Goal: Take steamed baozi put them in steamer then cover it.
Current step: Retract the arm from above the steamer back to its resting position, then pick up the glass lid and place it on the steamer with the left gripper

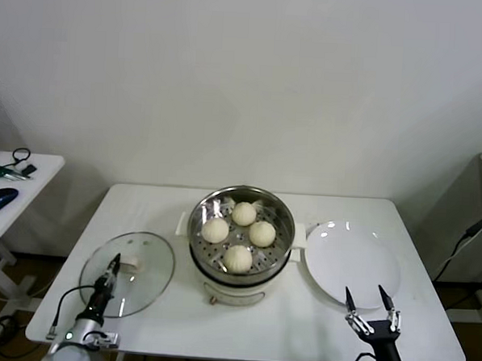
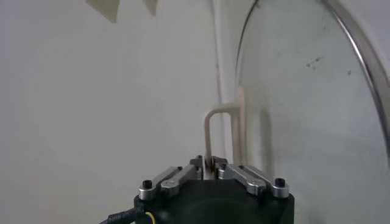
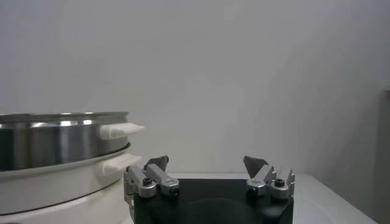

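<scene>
Several cream-white baozi [image 1: 244, 214] sit inside the shiny steamer [image 1: 200, 214] on its white pot base at the table's centre. The cover [image 1: 148, 282], a clear glass lid, lies on the table left of the steamer. My left gripper [image 1: 115, 263] is over its middle, shut on the cream handle [image 1: 131, 264]. In the left wrist view the handle [image 2: 210, 131] runs into the closed left gripper [image 2: 209, 164], with the glass cover [image 2: 304, 109] beside it. My right gripper [image 1: 368, 299] stands open near the table's front right, with nothing in it. The right wrist view shows it [image 3: 206, 163] beside the steamer [image 3: 55, 137].
A flat white plate [image 1: 354, 263] lies right of the steamer, just beyond the right gripper. A small side table [image 1: 14, 193] with a blue mouse stands off to the left. A wall is close behind the table.
</scene>
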You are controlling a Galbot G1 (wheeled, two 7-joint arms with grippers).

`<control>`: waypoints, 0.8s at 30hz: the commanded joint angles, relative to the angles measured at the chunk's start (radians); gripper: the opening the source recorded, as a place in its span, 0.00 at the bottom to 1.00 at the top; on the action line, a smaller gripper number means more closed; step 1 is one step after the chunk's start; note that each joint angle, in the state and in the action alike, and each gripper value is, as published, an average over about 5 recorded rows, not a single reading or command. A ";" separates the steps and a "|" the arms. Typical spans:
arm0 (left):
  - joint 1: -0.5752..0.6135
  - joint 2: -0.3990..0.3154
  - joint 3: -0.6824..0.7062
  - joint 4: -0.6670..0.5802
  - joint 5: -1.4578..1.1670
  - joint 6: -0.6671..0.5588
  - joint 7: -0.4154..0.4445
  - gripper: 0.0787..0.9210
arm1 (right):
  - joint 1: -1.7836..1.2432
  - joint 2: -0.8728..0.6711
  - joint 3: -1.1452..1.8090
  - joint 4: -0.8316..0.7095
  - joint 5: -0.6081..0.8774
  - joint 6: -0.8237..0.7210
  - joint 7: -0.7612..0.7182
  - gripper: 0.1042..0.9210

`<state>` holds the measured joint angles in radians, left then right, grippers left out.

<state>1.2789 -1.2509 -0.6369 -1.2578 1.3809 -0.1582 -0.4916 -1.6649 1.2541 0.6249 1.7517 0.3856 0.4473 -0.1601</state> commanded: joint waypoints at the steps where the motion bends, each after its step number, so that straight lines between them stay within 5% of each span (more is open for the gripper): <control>1: -0.009 0.001 0.001 0.018 0.006 -0.002 -0.002 0.11 | 0.002 -0.001 0.000 0.002 0.000 -0.001 -0.001 0.88; 13: 0.009 -0.002 -0.016 -0.065 -0.054 0.007 0.008 0.06 | 0.003 -0.032 0.004 0.018 -0.014 -0.006 -0.013 0.88; 24: 0.115 0.149 -0.048 -0.456 -0.367 0.203 0.264 0.06 | 0.013 -0.044 0.004 0.021 -0.026 -0.022 -0.010 0.88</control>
<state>1.3641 -1.1542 -0.6811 -1.5511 1.1440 -0.0244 -0.3261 -1.6538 1.2144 0.6296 1.7718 0.3637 0.4289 -0.1725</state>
